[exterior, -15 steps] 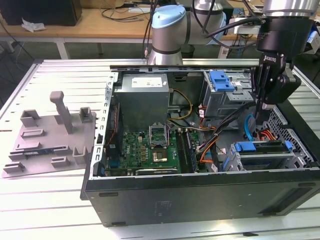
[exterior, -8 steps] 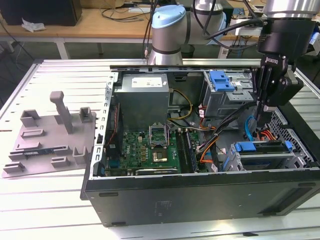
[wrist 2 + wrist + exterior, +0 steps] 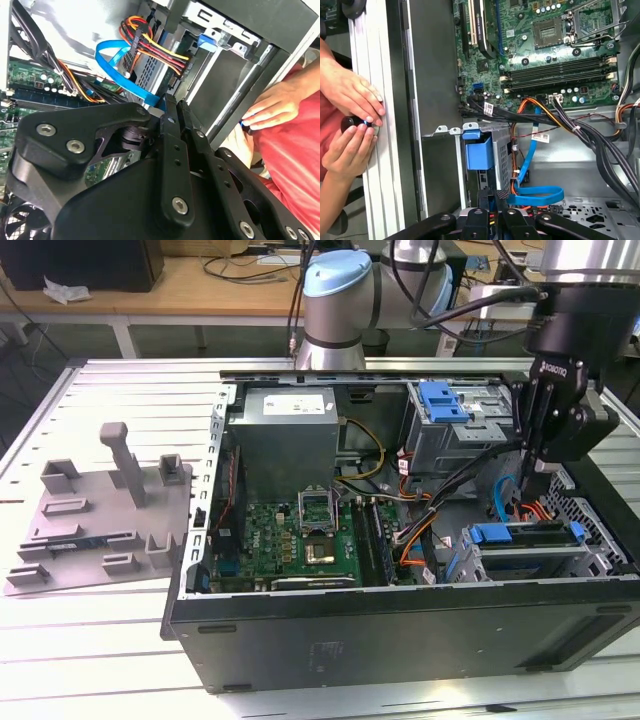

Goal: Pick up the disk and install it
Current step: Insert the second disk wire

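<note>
**Gripper down inside case, something thin held**

Open computer case (image 3: pixel 400 620), gripper (image 3: pixel 541 465) low at the exterior view's right, jaws clenched on something thin. Disk (image 3: pixel 520 537) sits in near-right bay. Risk: fingers snag blue cable (image 3: pixel 540 194), tugging connectors loose.

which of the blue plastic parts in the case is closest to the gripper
The blue bracket on the drive in the lower bay at the exterior view's right, just below the gripper. The blue tab on the upper cage sits farther away.
</note>
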Controlling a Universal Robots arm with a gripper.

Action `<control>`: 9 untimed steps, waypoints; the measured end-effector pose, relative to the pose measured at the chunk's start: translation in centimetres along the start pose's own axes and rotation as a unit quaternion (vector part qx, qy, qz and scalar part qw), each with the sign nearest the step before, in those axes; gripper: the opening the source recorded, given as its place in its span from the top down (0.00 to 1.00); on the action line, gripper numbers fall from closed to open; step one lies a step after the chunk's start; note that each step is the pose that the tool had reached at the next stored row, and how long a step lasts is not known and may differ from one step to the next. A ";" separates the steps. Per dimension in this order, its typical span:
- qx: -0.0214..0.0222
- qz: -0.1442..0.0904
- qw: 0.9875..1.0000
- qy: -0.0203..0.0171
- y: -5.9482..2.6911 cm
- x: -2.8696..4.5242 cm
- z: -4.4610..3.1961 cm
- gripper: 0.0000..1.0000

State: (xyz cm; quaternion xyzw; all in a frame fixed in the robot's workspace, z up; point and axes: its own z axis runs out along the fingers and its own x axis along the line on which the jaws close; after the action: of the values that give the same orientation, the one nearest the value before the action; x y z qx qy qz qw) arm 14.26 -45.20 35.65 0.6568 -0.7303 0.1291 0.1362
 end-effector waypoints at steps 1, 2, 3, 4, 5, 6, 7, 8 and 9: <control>0.000 0.000 1.000 -0.004 -0.04 0.09 0.04 0.84; 0.000 0.000 1.000 -0.006 -0.06 0.15 0.06 0.84; -0.001 -0.001 1.000 -0.009 -0.11 0.26 0.10 0.84; -0.001 -0.001 1.000 -0.012 -0.16 0.35 0.14 0.84; -0.001 -0.001 1.000 -0.014 -0.19 0.43 0.17 0.84; -0.001 -0.001 1.000 -0.016 -0.22 0.48 0.19 0.84; -0.001 -0.002 1.000 -0.018 -0.25 0.55 0.22 0.84; -0.001 -0.002 1.000 -0.021 -0.30 0.64 0.26 0.84; -0.002 -0.003 1.000 -0.023 -0.34 0.73 0.29 0.84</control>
State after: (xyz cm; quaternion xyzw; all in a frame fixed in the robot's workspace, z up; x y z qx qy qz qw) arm 14.52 -46.01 35.65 0.6613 -0.7318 0.1122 0.1205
